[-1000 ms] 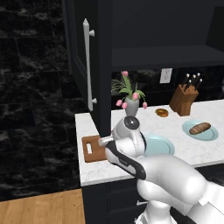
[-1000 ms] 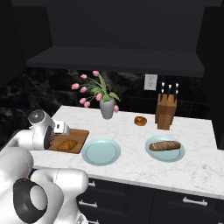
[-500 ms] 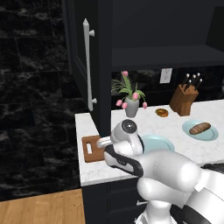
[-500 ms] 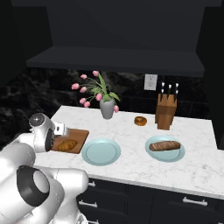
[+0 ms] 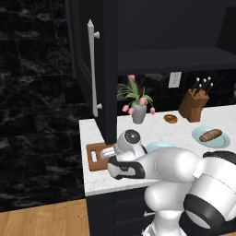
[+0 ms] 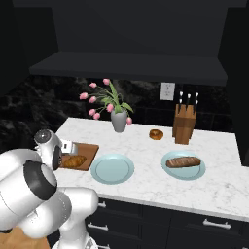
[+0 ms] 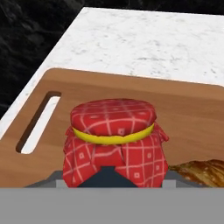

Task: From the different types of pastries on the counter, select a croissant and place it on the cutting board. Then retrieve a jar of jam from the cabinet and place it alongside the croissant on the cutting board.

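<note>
In the hand view the jar of jam (image 7: 114, 140), covered in red checked cloth with a yellow band, sits between my fingertips. My gripper (image 7: 113, 177) is shut on it. The jar is low over the reddish-brown cutting board (image 7: 183, 113), near the slot handle; whether it touches the wood I cannot tell. The golden croissant (image 7: 199, 170) lies on the board just right of the jar. In the right base view my gripper (image 6: 68, 148) is at the board (image 6: 89, 148) beside the croissant (image 6: 74, 161). The black cabinet (image 5: 85, 55) with its white bar handle rises above the board (image 5: 94, 156).
On the white marbled counter (image 6: 146, 151) an empty teal plate (image 6: 112, 168) lies next to the board. A second plate (image 6: 200, 170) holds the long dark loaf (image 6: 183, 161). The ring pastry (image 6: 156, 134), a tulip vase (image 6: 118, 119) and a knife block (image 6: 185, 124) stand further back.
My hand has sunk slightly toward the cutting board with the jar still in its grip. The pastries and plates have stayed put.
</note>
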Robot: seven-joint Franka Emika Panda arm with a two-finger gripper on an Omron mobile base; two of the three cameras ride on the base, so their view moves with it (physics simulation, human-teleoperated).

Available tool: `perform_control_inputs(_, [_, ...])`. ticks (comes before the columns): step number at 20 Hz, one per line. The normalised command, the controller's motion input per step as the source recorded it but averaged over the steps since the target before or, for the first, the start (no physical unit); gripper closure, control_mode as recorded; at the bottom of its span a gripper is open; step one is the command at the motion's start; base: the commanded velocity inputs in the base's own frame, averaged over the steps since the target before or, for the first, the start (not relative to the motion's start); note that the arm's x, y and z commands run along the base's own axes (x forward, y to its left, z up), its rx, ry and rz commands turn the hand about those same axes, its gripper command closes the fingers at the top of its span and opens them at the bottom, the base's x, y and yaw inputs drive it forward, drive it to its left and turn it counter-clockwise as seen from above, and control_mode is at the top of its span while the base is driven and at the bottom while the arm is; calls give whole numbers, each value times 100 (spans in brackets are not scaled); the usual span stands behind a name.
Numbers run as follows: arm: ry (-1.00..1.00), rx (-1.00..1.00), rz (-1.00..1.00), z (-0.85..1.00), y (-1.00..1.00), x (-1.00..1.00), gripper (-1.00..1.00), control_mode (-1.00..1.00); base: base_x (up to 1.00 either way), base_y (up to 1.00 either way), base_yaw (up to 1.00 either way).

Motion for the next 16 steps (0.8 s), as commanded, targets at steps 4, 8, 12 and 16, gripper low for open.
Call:
perform_control_inputs(4, [0, 0, 0, -36, 0, 3, 100, -100, 0, 0, 0])
perform_control_inputs(8, [-7, 0, 0, -38, 0, 10, 100, -100, 0, 0, 0])
perform_control_inputs(12, [-9, 0, 0, -43, 0, 8, 100, -100, 0, 0, 0])
perform_control_inputs(16, [-4, 1, 0, -48, 0, 9, 100, -100, 0, 0, 0])
